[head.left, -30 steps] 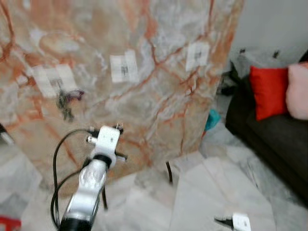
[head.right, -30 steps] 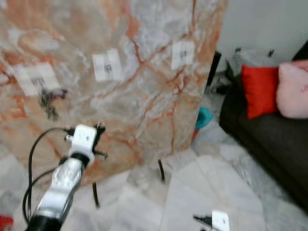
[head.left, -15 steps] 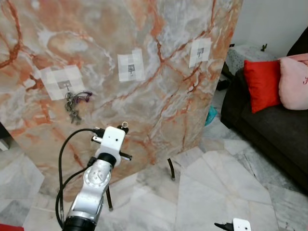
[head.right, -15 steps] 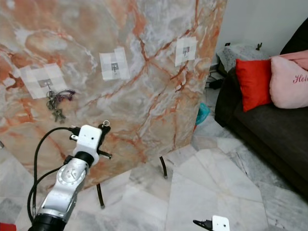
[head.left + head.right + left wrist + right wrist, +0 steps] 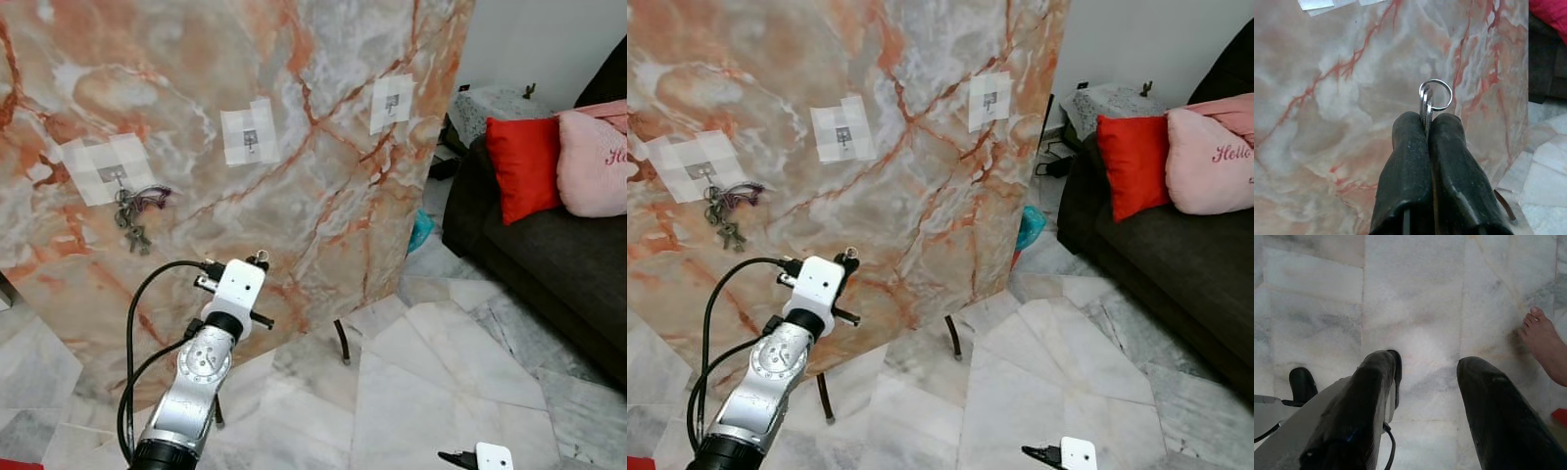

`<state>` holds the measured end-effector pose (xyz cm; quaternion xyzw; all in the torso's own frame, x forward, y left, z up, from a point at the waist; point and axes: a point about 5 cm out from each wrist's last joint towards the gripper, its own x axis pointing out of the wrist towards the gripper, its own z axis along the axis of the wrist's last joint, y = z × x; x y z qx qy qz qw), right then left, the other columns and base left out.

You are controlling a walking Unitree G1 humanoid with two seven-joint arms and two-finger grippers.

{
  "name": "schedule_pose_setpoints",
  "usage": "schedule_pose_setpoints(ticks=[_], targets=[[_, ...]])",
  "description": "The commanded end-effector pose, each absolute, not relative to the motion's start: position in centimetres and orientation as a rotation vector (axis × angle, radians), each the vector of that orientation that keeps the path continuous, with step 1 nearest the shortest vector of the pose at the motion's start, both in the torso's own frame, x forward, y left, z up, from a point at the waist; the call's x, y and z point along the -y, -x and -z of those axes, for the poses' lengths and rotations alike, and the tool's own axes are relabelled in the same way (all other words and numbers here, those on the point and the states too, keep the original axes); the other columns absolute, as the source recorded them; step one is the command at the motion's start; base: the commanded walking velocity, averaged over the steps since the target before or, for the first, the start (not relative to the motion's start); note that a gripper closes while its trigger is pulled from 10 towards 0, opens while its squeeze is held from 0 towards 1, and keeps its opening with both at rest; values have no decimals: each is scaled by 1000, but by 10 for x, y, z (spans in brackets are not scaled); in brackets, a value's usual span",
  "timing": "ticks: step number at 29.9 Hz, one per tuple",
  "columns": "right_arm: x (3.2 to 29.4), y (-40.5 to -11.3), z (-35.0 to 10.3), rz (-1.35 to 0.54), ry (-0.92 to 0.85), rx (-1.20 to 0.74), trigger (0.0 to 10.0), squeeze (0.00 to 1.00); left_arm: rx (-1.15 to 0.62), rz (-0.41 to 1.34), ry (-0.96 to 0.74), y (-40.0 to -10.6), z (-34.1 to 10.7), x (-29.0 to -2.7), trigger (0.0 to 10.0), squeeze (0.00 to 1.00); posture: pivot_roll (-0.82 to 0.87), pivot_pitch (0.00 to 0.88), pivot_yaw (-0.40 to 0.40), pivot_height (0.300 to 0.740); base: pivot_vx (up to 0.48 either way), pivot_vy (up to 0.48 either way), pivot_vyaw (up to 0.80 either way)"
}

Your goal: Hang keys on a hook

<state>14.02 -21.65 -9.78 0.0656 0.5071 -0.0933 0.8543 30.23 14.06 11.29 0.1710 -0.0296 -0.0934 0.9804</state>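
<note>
- You see a big marble board [image 5: 323, 176] standing on thin black legs, with orange veins running across it.
- Three pale tape patches sit on the board, and each one has a small hook. The left hook [image 5: 111, 177] already has a bunch of keys [image 5: 134, 217] hanging from it. The middle hook [image 5: 250, 138] and the right hook [image 5: 392, 101] are bare.
- Your left gripper [image 5: 1427, 128] is raised in front of the lower part of the board, below and a little left of the middle hook. Its two black fingers [image 5: 1408, 161] are pressed together and pinch a key, with a silver key ring [image 5: 1436, 94] sticking out past the tips.
- In the head views you can see that ring [image 5: 260, 259] as a tiny loop on top of the left arm's white wrist, near the board but below all the hooks.
- Your right gripper [image 5: 1426, 382] hangs low over the pale marble floor [image 5: 1415, 298], and its fingers are spread apart with nothing between them.
- A person's bare foot [image 5: 1546, 348] stands on the floor near that gripper.
- At the far right, a dark sofa [image 5: 549, 264] holds a red pillow [image 5: 521, 166] and a pink pillow [image 5: 1213, 162]. The pink one has red writing that starts with "Hel".
</note>
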Motion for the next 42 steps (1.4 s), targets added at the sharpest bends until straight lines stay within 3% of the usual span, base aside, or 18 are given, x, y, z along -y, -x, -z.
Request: schedule_pose_setpoints(ticks=[1,11,42], targets=[[221,-141,96,217,-134,-1051,10000,0,115,185,-357,-305,-126,-138,10000,0,66,0,-65,740,0,0,0],[221,-141,96,225,-140,-1049,10000,0,109,179,-357,-307,-125,-139,10000,0,50,0,-58,740,0,0,0],[220,-141,97,206,-137,-1055,10000,0,120,135,-363,-308,-128,-149,10000,0,57,0,-62,740,272,0,0]])
